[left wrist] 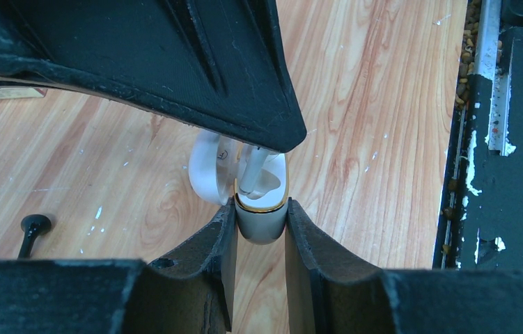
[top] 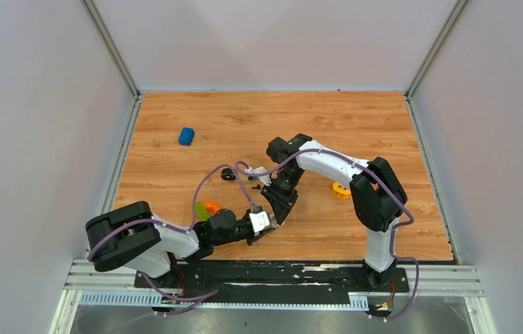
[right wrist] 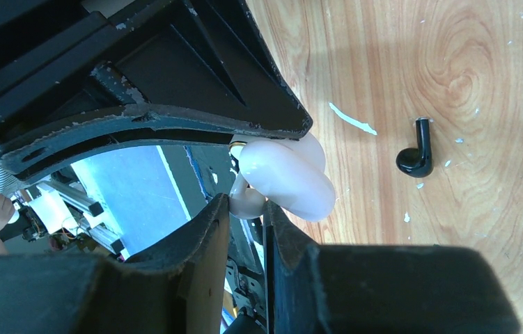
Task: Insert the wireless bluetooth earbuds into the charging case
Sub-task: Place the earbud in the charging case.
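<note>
**Seating one bud with both grippers committed**

Working from the wrist views, I see my left gripper (left wrist: 260,211) clamped on the rounded lower shell of the charging case (left wrist: 260,229). The lid (left wrist: 205,170) is swung open toward ten o'clock. My right gripper (right wrist: 246,203) is pinched tight on a pale earbud (left wrist: 253,167), whose stem stands in the case mouth just inside the gold rim (left wrist: 262,207). I cannot tell whether it has reached the bottom of its socket.

The black earbud (right wrist: 417,149) lies loose on the table (top: 384,125). It is at three o'clock from the case in the right wrist view and well apart from both grippers.

My worries from here:
- The shell is smooth and held only by its narrow flanks, so a hard downward push could slide it through the left fingers.
- If the stem is angled against the rim, it could jam or scrape instead of dropping in.
- Letting go before the bud is home could let it tip out onto the table.
- The upper right finger sits close over the lid, and a careless retreat could knock it shut.
- The loose bud lies within reach of a swinging arm or cable.
</note>
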Available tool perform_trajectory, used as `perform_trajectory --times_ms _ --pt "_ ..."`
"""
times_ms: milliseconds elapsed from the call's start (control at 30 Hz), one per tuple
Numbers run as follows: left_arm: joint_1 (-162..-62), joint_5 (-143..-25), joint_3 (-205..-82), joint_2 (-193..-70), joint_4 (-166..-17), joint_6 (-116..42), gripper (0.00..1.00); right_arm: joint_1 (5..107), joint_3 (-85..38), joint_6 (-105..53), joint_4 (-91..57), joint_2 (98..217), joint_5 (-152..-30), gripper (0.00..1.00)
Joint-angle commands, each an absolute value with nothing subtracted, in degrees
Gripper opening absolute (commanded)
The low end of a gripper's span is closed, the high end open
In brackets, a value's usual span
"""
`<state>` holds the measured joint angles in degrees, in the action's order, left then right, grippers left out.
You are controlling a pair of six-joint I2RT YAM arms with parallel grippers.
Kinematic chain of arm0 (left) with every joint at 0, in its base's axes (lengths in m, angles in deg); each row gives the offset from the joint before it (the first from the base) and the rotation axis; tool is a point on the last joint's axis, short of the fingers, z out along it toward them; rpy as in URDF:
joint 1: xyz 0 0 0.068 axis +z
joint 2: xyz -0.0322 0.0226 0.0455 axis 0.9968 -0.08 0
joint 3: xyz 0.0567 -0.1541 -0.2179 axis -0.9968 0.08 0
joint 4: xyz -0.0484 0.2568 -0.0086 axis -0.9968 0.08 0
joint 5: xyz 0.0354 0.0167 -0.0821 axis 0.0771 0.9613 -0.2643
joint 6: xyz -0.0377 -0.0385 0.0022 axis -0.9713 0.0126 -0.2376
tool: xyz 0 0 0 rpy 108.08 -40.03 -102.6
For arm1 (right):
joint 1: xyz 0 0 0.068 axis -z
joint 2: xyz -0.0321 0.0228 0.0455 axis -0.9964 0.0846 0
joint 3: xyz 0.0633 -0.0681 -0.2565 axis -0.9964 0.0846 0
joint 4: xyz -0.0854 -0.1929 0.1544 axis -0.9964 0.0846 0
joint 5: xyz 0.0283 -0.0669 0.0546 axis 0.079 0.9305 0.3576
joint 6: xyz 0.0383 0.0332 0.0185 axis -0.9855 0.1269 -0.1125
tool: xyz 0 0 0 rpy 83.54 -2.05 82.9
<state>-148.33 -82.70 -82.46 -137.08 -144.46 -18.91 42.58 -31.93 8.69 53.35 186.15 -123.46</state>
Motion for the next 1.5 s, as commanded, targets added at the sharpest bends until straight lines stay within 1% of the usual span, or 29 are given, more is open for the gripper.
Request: perform_trajectory --times_ms 0,367,800,1100,1233,1467 --pt "-148.7 -82.8 -84.4 -136.9 -148.6 -19.3 0.00 42.2 -32.9 9.7 52.9 184.1 -124.1 0.17" --pt "-148.7 -82.1 -84.3 -136.7 -148.6 -19.1 0.00 41.9 -32.6 10.0 53.2 184.3 -124.4 0.17" --pt "-148.7 -84.8 -83.8 -136.8 -149.9 -18.4 0.00 41.6 -34.4 9.1 52.7 186.3 -123.8 0.18" --pt "-148.7 -85.5 -83.5 -136.9 -150.9 -18.6 0.00 40.8 -34.8 8.3 52.3 186.2 -123.0 0.27" --pt "-148.7 -85.5 -83.0 -137.0 -152.4 -19.2 0.00 40.3 -35.1 8.2 52.3 185.8 -122.6 0.32" --pt "-148.7 -86.8 -81.3 -137.5 -157.8 -19.9 0.00 40.2 -36.5 8.1 52.7 183.8 -120.7 0.34"
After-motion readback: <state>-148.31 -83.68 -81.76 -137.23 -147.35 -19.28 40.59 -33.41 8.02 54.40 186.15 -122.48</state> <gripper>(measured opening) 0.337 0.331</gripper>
